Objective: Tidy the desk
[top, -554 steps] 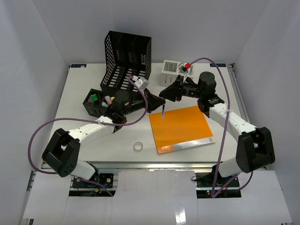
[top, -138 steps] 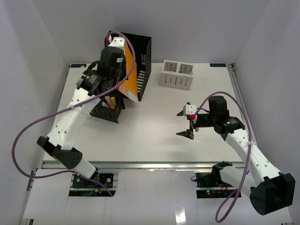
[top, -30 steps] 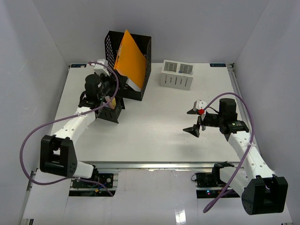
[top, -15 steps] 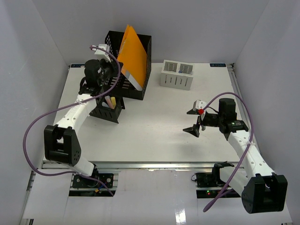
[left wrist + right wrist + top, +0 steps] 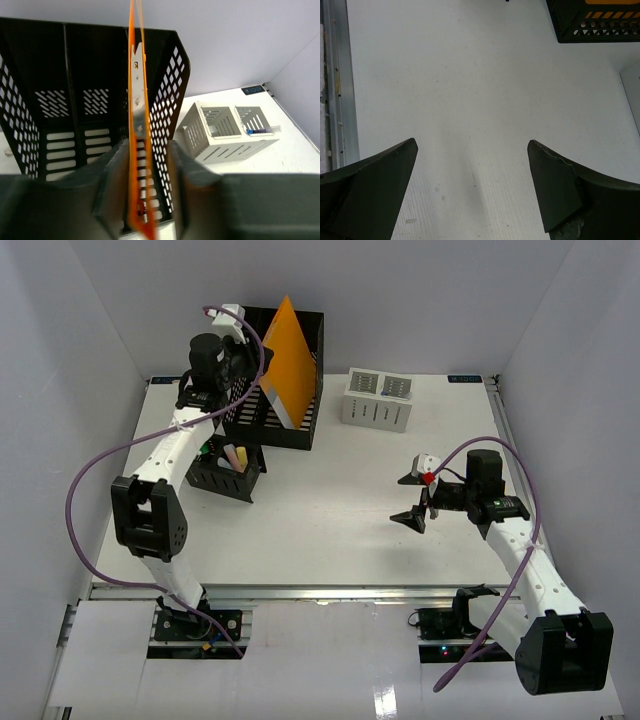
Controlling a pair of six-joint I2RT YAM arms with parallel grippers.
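The desk (image 5: 320, 525) is a white tabletop. An orange folder (image 5: 290, 360) stands upright in the black mesh file rack (image 5: 312, 405) at the back left. My left gripper (image 5: 243, 358) is raised at the folder's left edge. In the left wrist view the folder (image 5: 136, 150) runs edge-on between my left gripper's (image 5: 146, 147) jaws. It lies close to the left finger (image 5: 112, 180), and mesh shows through a gap before the right finger (image 5: 182, 175). My right gripper (image 5: 412, 497) hovers open over bare desk (image 5: 470, 75), holding nothing.
A black pen holder (image 5: 228, 470) with small items stands in front of the rack. A white slotted organiser (image 5: 378, 400) sits at the back centre, also seen as the organiser (image 5: 225, 130) right of the rack (image 5: 75, 75). A metal rail (image 5: 320, 590) edges the front.
My left arm rose and moved back toward the rack's top. The orange folder went from lying flat on the desk to standing upright in the rack. The right arm has moved lower and opened its gripper.
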